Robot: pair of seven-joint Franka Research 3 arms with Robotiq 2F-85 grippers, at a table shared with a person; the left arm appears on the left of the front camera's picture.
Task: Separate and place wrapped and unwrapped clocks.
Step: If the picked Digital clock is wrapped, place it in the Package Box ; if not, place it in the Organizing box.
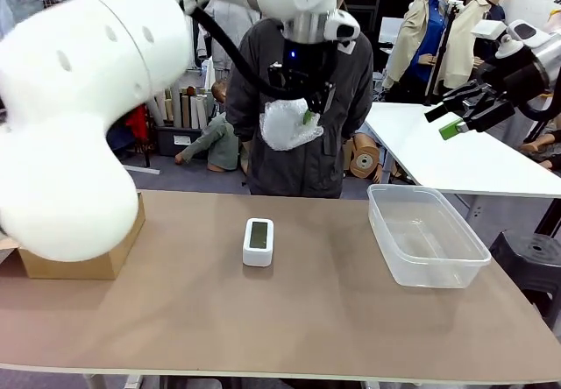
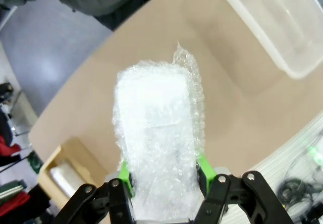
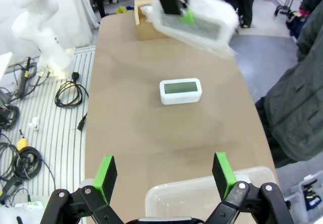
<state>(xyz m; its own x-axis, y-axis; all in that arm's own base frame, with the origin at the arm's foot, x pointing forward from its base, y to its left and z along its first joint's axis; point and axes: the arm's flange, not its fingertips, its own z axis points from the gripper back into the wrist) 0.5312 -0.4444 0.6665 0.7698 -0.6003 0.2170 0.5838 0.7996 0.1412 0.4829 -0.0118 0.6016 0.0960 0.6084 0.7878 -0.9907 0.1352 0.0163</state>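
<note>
Holding a wrapped clock (image 2: 156,118) above the table (image 1: 175,319)
My left gripper (image 2: 164,173) is clamped on it; my right gripper (image 3: 164,169) gapes wide, empty, near the plastic tub (image 1: 474,261)

The front view looks across the tabletop (image 1: 175,319) toward its far edge. Both wrist views look down on it from well above, sharing the clear tub (image 2: 282,32) near its right edge.

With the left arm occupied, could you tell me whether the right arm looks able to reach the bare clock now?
Probably yes: the right end effector is open and empty, raised by the clear bin, and the bare clock lies on open table with nothing between them.
</note>
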